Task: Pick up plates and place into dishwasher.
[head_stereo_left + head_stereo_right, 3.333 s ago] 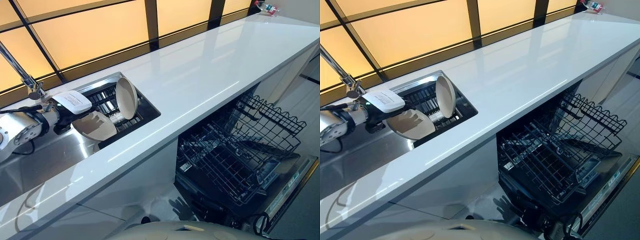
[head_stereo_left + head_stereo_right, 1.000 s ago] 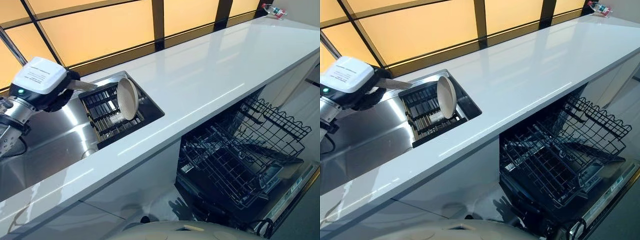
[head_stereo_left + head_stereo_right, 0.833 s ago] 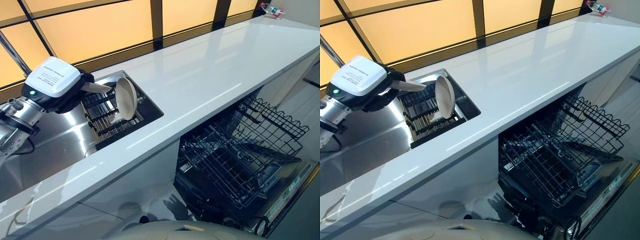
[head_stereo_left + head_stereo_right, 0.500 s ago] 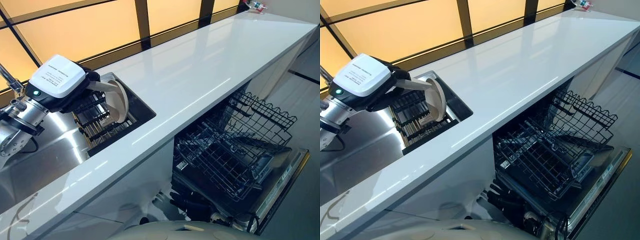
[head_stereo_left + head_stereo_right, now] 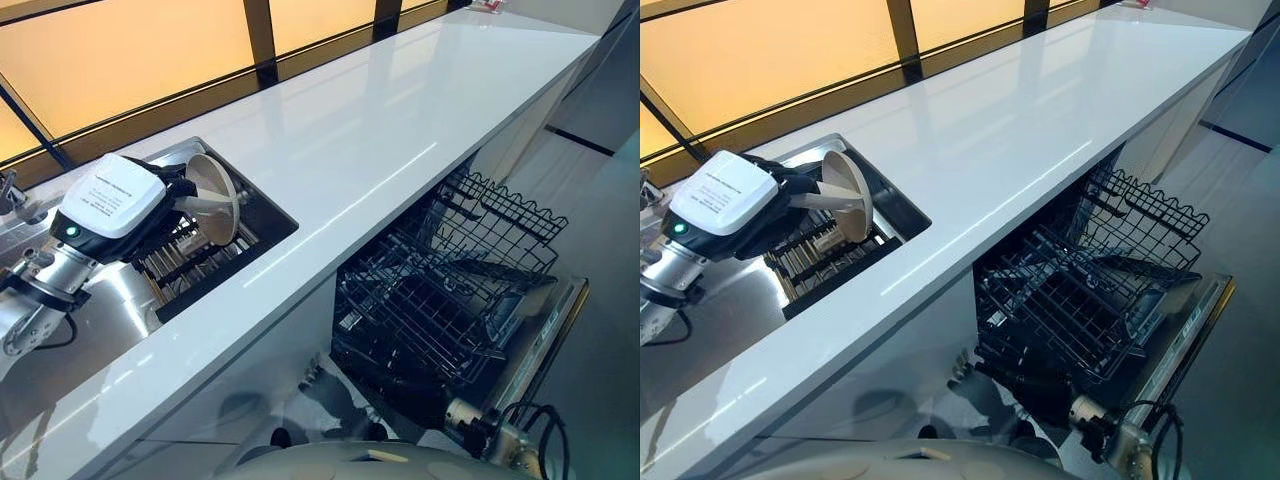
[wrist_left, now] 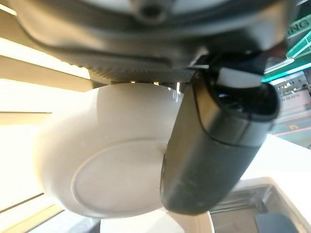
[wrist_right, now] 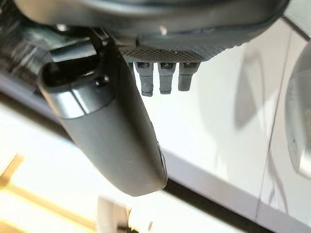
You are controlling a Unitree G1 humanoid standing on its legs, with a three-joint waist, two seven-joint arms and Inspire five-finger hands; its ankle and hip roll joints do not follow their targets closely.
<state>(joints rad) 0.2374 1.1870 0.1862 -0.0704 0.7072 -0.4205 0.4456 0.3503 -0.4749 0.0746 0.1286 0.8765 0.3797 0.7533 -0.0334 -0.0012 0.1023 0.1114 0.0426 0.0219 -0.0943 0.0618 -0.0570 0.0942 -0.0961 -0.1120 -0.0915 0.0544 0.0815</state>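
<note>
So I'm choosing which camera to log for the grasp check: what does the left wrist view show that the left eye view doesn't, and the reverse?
Left wrist view alone: the thumb lying across the plate's underside, its round foot ring plain.

Left eye view alone: the sink rack under the plate, the white countertop, and the open dishwasher's empty lower rack.

Both: the left hand closed on that one beige plate.
</note>
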